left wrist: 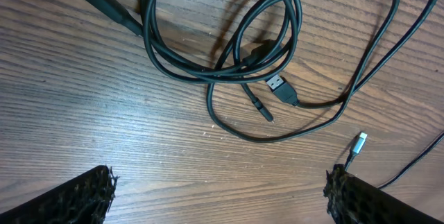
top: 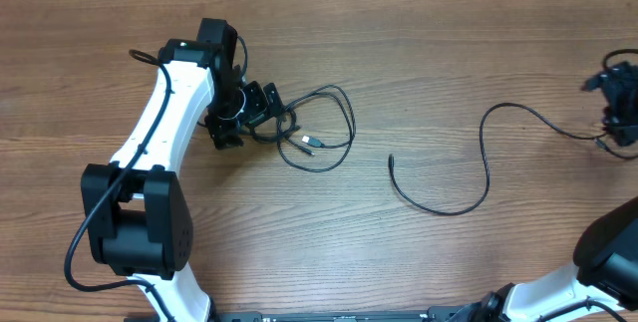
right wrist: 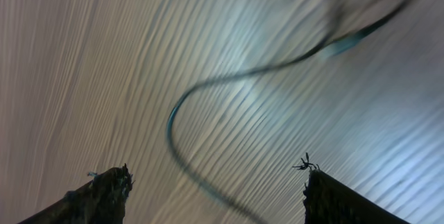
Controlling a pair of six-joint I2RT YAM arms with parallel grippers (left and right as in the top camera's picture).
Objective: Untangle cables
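Note:
A tangle of looped black cables [top: 317,128] lies on the wooden table left of centre. In the left wrist view the tangle [left wrist: 229,57] fills the upper half, with a USB plug [left wrist: 277,84] and a silver-tipped plug [left wrist: 359,141] loose beside it. My left gripper [top: 251,113] [left wrist: 222,196] is open and empty, just left of the tangle. One separate black cable [top: 485,153] snakes from the table's middle to the far right. My right gripper [top: 620,103] [right wrist: 215,182] is open above that cable's end, which shows blurred in the right wrist view [right wrist: 201,99].
The left arm [top: 159,133] stretches from the front edge towards the tangle. The right arm's base [top: 598,262] is at the front right corner. The wooden tabletop [top: 419,43] spans all views.

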